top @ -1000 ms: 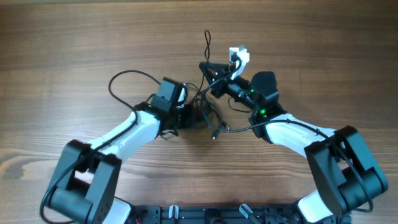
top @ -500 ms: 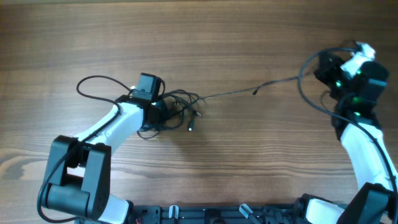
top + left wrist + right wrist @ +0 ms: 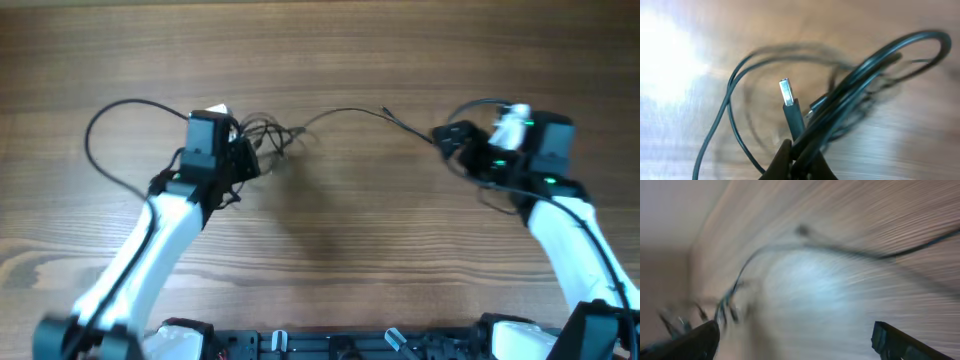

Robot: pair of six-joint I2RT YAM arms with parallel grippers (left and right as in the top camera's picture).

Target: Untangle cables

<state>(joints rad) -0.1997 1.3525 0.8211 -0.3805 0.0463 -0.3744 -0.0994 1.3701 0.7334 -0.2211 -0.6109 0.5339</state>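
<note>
Your left gripper (image 3: 797,156) is clamped on the cables (image 3: 840,100), right beside a silver-tipped plug (image 3: 785,91) that points up from the pinch. From overhead, the cables are bunched at that gripper's tip, left of the middle of the desk (image 3: 330,250). One thin strand (image 3: 345,110) arcs away to the right and reaches your right gripper (image 3: 447,137). The right wrist view is blurred, but its fingers (image 3: 695,340) stand wide apart with nothing between them, and the strand crosses the desk beyond them.
</note>
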